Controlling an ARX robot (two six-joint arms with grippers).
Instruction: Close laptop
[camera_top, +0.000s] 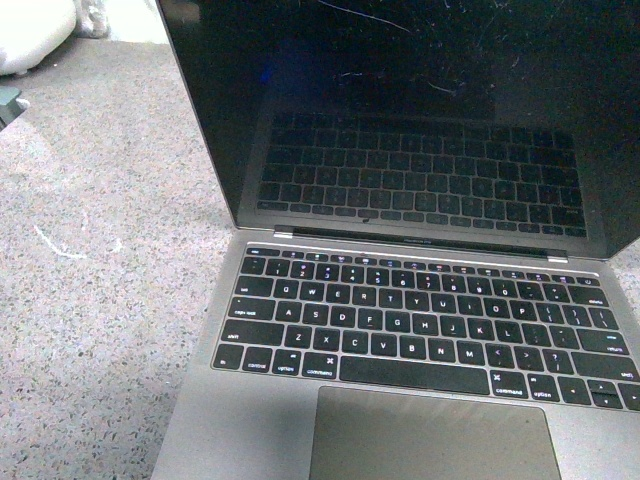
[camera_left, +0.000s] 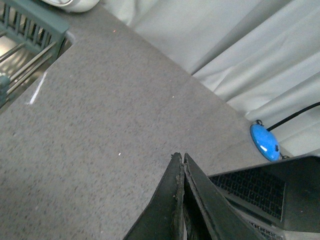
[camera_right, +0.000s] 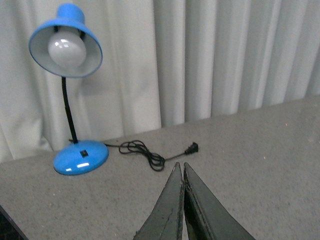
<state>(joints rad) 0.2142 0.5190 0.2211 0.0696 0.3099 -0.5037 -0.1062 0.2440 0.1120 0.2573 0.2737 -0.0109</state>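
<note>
Laptop sits dead ahead on the tabletop, trackpad nearest, lid open and leaning slightly back, screen dark. Neither arm shows in the front view. Left gripper: jaws pressed together, holding nothing, over bare tabletop beside the laptop. Right gripper: same, jaws together and empty, pointing at the blue lamp and the curtain behind it. Pinched jaws probably suit this: the lid needs a push from behind, not a grasp.
</note>
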